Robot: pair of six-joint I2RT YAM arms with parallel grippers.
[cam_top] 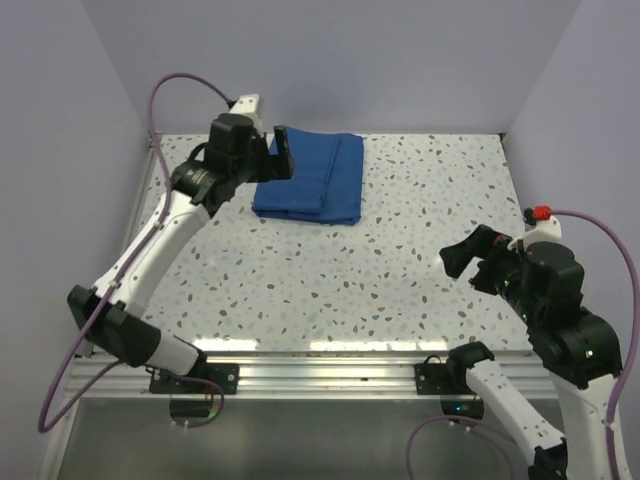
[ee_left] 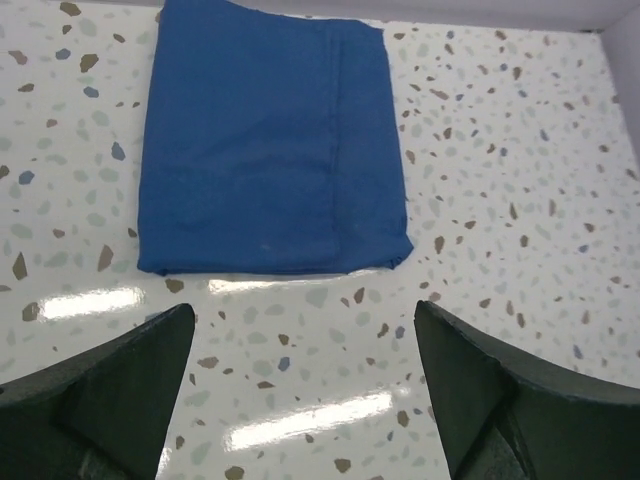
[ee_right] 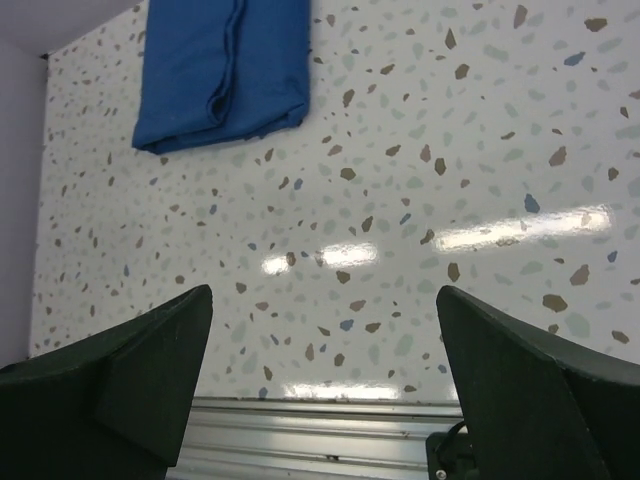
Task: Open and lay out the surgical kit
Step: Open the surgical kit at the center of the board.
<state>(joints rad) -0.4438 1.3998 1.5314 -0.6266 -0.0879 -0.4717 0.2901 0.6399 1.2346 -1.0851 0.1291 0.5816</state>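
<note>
Kit (cam_top: 308, 178) lay shut as a flat, folded blue bundle at the far side of the table (cam_top: 430, 230), a little left of centre, close to the back wall. No tray or instruments showed, so we judged them to be inside the cloth. The left gripper (cam_top: 280, 155) hung at the bundle's left edge with its jaws spread wide and nothing between them; in its wrist view the nearest edge of the cloth lay just ahead of the fingertips. The right gripper (cam_top: 475, 262) was well apart from the kit, over the near right of the table, its jaws likewise spread and empty. We judged the step in hand to be the first unfolding, not yet begun. A seam (ee_left: 337, 150) ran along the cloth near one side, and at one corner (ee_right: 218, 105) the layers gaped a little; we took these as signs of where the top flap ended, though we could not tell for certain which layer was outermost. To do it well, we thought the left gripper should come down on a free edge, close on the top layer alone, lift only slightly and carry the flap outward, slowly enough that whatever lay inside would not slide. If the whole bundle began to drag, we reckoned the right gripper could press on it to hold it.
</note>
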